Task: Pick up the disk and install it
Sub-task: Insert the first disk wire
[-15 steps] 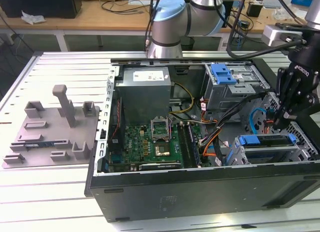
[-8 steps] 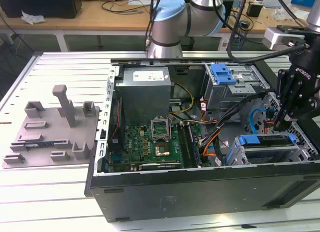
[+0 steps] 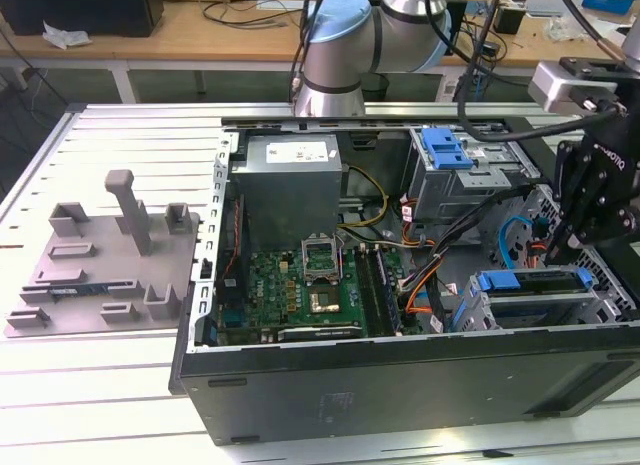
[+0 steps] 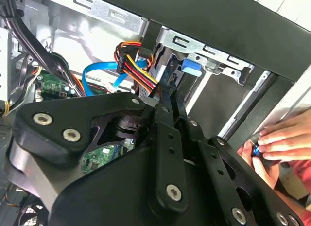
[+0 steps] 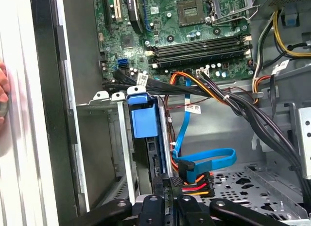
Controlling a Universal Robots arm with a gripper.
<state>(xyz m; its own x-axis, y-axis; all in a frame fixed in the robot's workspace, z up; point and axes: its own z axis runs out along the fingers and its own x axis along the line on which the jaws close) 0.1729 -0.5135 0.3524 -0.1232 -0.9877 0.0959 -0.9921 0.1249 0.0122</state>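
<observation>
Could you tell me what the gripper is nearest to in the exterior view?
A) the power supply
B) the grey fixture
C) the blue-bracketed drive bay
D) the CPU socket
C: the gripper hangs right by the blue-bracketed drive bay at the exterior view's right.

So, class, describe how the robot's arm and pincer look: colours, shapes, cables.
The arm is silver-grey tubing with pale blue joint caps. The pincer is black, built of flat linked bars with silver screws. Black cables loop past a grey box at its wrist.
</observation>
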